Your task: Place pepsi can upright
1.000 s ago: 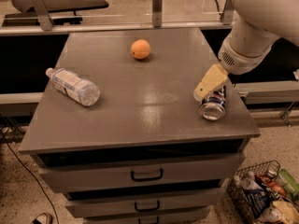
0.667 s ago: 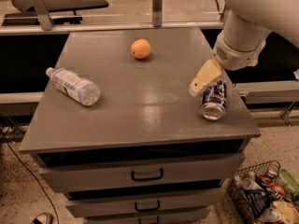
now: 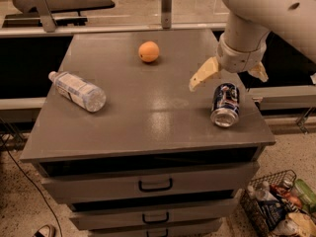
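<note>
The pepsi can (image 3: 225, 104), dark blue with white and red markings and a silver end, lies on its side near the right front corner of the grey cabinet top (image 3: 148, 107), its end facing me. My gripper (image 3: 228, 76) hangs just above and behind the can, open, with one cream finger (image 3: 203, 75) to the left and the other (image 3: 258, 71) to the right. It holds nothing and does not touch the can.
An orange (image 3: 148, 51) sits at the back middle of the top. A clear plastic water bottle (image 3: 77, 91) lies on its side at the left. A wire basket (image 3: 276, 209) of packaged goods stands on the floor at lower right. Drawers (image 3: 155, 185) are below the top.
The gripper has turned and moved slightly, with its fingers still spread apart. The can has stayed lying in the same spot.
</note>
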